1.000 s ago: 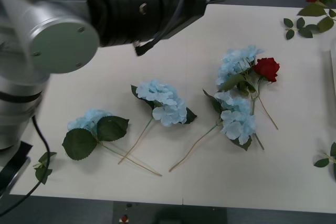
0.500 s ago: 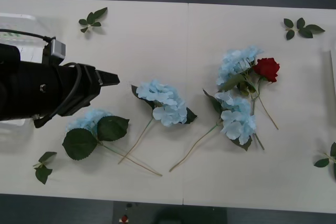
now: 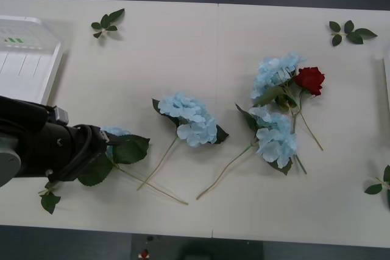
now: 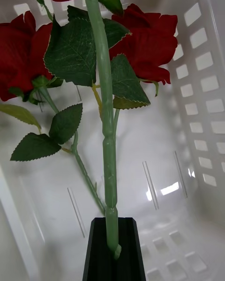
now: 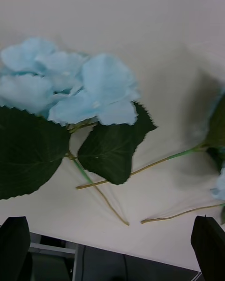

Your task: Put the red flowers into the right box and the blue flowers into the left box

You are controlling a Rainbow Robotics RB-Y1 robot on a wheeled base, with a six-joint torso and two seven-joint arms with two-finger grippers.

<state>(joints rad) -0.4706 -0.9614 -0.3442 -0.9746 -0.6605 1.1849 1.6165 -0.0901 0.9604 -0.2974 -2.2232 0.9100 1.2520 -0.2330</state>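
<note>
Both tools: left tool (image 5: 112, 248) spread, right tool (image 4: 111, 250) clamped.

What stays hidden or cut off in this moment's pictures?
- Front view: the left arm covers most of the leftmost blue flower.
- Front view: the right box is cut by the edge.
- Right wrist view: the rose heads run past the edge.
</note>
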